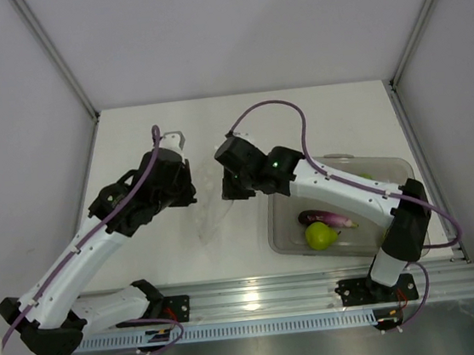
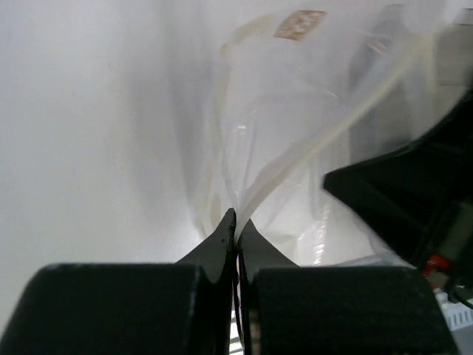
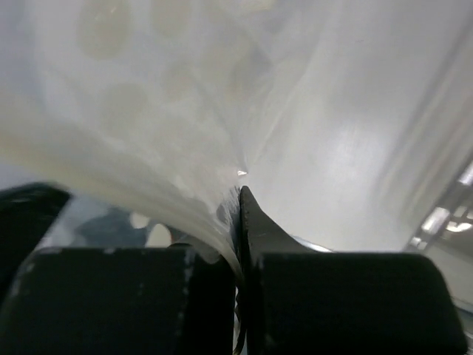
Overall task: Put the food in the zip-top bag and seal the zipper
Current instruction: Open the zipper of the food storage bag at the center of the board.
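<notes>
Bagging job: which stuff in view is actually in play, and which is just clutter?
In play: zip-top bag, pinched by left gripper and right gripper; eggplant; pear.
Just there: clear tub holding the eggplant and pear; metal rail.

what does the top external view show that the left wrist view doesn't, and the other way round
Only the top external view: the clear tub on the right, holding the eggplant and the pear, plus the full length of both arms. Only the left wrist view: the left gripper pinched shut on the zip-top bag, and a small printed label near the film's top. Both: the bag at the left gripper, barely visible from above, and part of the right arm.
</notes>
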`<state>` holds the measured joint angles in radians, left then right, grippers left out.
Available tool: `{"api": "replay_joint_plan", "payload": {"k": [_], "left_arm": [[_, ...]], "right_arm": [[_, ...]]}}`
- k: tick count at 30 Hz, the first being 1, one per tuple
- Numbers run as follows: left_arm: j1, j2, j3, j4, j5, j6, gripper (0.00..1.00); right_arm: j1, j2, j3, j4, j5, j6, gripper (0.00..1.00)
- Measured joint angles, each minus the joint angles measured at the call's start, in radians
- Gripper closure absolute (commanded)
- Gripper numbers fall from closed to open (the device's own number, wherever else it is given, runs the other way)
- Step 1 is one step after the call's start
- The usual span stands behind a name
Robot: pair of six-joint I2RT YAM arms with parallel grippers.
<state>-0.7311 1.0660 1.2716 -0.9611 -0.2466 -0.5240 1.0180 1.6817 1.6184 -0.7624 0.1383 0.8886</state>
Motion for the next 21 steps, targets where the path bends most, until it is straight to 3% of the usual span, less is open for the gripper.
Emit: {"api": "replay_joint_plan", "payload": {"k": [7,13,19,21], "left_arm": [[0.000,-0.028,0.000,-0.056,-0.202,0.000,0.99],[-0.009,-0.018,0.000,-0.071,-0.245,0.003,0.99],[-0.009,-0.006,0.000,-0.050,-0.151,0.047,0.99],[-0.008,-0.004,0.000,-0.043,-0.116,0.056,0.99]], "right_arm": [[-0.006,-0.020,0.017,-0.182,0.167,-0.008,1.00],[-0.024,-0.068,-0.097,-0.138,0.146,-0.034,1.00],[-0.064,-0.077,-0.192,-0.047,0.061,-0.088,0.87],[-0.085,-0.076,-0.197,-0.031,0.027,-0.112,0.78]]}}
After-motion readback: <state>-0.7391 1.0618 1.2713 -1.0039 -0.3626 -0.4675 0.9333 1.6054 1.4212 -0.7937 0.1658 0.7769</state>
